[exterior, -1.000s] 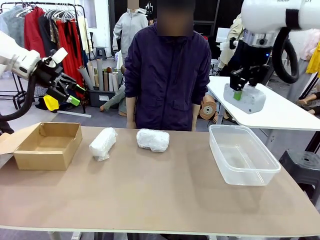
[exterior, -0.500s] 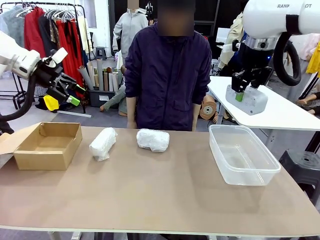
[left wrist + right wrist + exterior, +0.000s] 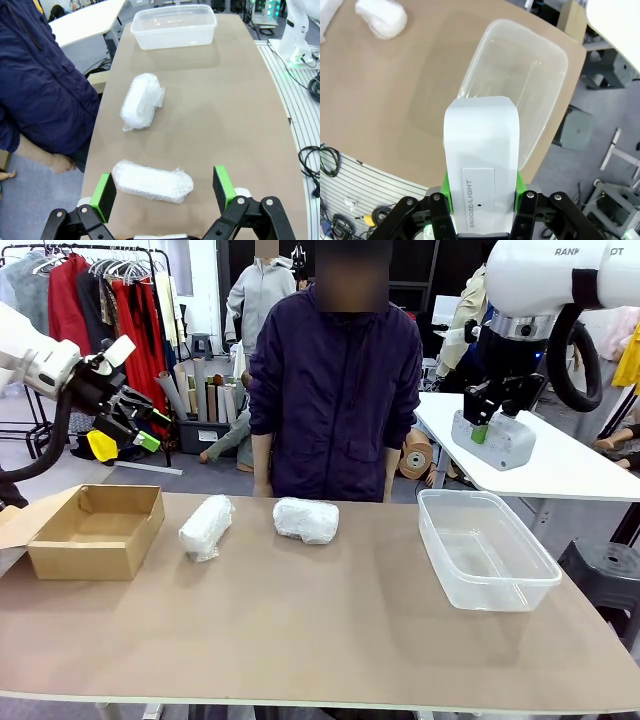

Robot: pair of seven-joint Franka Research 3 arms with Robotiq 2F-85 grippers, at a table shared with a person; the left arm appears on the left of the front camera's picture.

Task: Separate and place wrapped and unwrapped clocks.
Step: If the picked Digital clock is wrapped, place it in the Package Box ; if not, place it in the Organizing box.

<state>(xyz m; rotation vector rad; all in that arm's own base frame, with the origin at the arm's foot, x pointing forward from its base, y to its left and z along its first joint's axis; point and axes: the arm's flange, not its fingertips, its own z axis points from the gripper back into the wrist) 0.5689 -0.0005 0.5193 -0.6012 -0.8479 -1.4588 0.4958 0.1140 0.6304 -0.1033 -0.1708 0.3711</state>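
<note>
Wrapped clocks lie apart on the surface (image 3: 300, 640), between the cardboard box (image 3: 95, 552) and the clear plastic bin (image 3: 490, 592): one bundle (image 3: 205, 528) and a second bundle (image 3: 306, 520). They look soft, light and slippery, so pinch across the narrow middle. The bare clock (image 3: 481, 145), rigid and smooth, hangs roughly over the bin, clamped at its sides by the right gripper (image 3: 478, 428). The left gripper (image 3: 165, 192) hangs with its jaws apart.

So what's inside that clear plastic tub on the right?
Nothing visible; the tub looks empty. From the right wrist, the clock in the right gripper hides part of its floor.
</note>
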